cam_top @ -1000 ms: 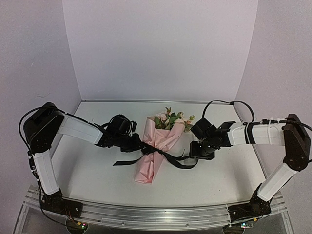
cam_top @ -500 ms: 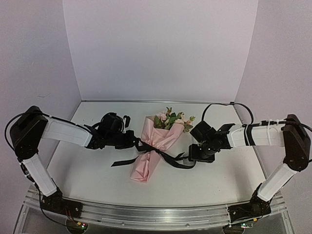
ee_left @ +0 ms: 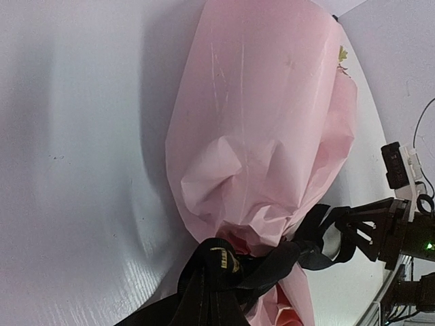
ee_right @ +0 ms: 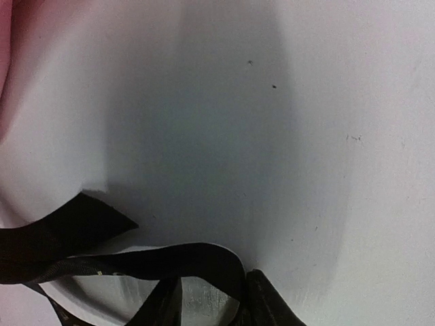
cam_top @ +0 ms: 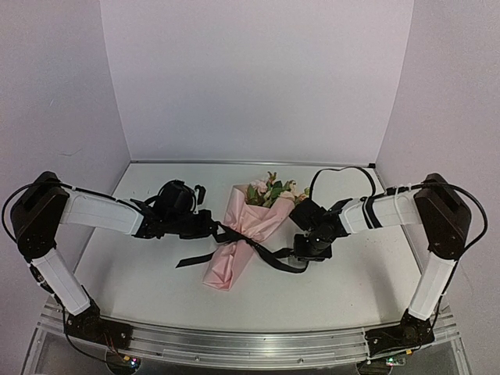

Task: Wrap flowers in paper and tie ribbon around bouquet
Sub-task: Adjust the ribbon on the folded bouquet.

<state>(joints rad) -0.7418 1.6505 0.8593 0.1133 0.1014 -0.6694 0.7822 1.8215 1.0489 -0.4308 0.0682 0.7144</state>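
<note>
The bouquet (cam_top: 238,248) lies slanted at the table's middle, a slim cone of pink paper (ee_left: 265,136) with the flowers (cam_top: 273,192) at its far end. The black ribbon (ee_left: 228,266) is knotted round its narrow waist, and its tails trail left (cam_top: 191,260) and right (cam_top: 280,262). My left gripper (cam_top: 209,226) sits just left of the knot, shut on the ribbon, which runs taut out of the bottom of the left wrist view. To the right of the cone, my right gripper (ee_right: 207,305) is low over the table with its fingers (ee_right: 268,302) apart and a ribbon loop (ee_right: 170,261) lying across them.
White walls close in the table (cam_top: 141,273) at the back and on both sides. A metal rail (cam_top: 250,344) carrying the arm bases runs along the near edge. Black cables (cam_top: 340,172) loop above the right forearm.
The left arm has pulled left, dragging the knot and swinging the cone's tip leftward. The right arm has moved left toward the bouquet, down onto the right ribbon tail, and its jaws have narrowed.
</note>
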